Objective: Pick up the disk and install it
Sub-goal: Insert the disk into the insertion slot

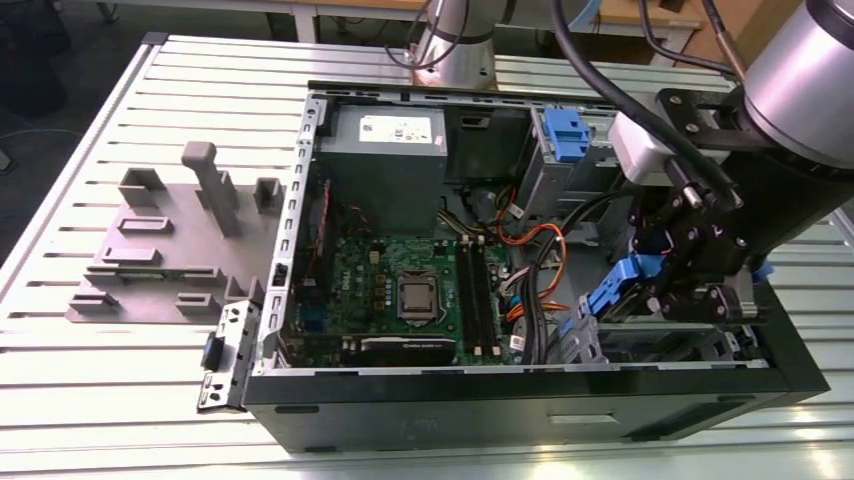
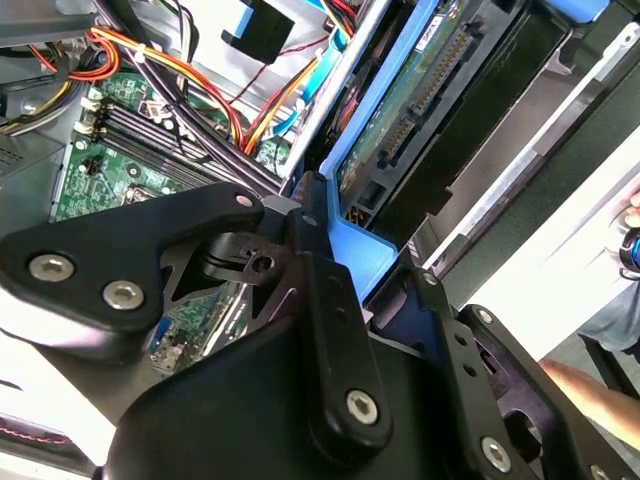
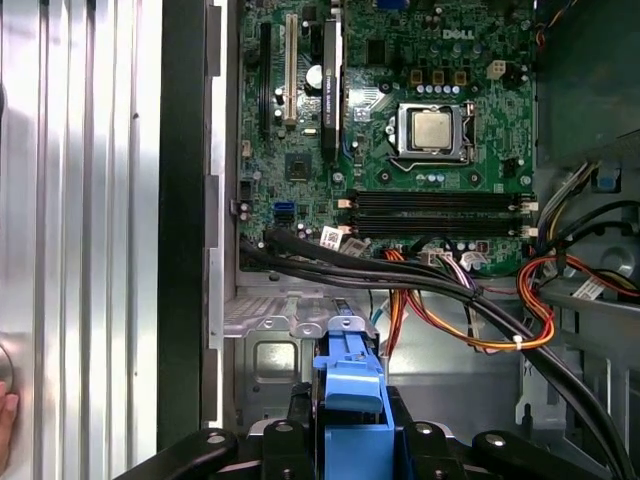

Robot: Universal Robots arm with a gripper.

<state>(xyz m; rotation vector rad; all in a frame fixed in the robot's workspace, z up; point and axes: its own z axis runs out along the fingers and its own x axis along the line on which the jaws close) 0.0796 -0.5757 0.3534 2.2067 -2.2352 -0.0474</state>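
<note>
My gripper [image 3: 350,440] pinches the disk [image 2: 400,100] by its blue carrier, held edge-down over the drive bay [image 1: 667,345] of the computer case [image 1: 534,410]; pickup looks done, seating remains.

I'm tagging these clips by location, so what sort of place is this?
Probably a robotics lab or test bench for computer assembly. An open PC case with its motherboard bare lies on a slatted metal table, beside a grey fixture, and the claw holds the disk over it.

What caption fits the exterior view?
Gripper holding the blue-framed disk inside an open computer case.
</note>
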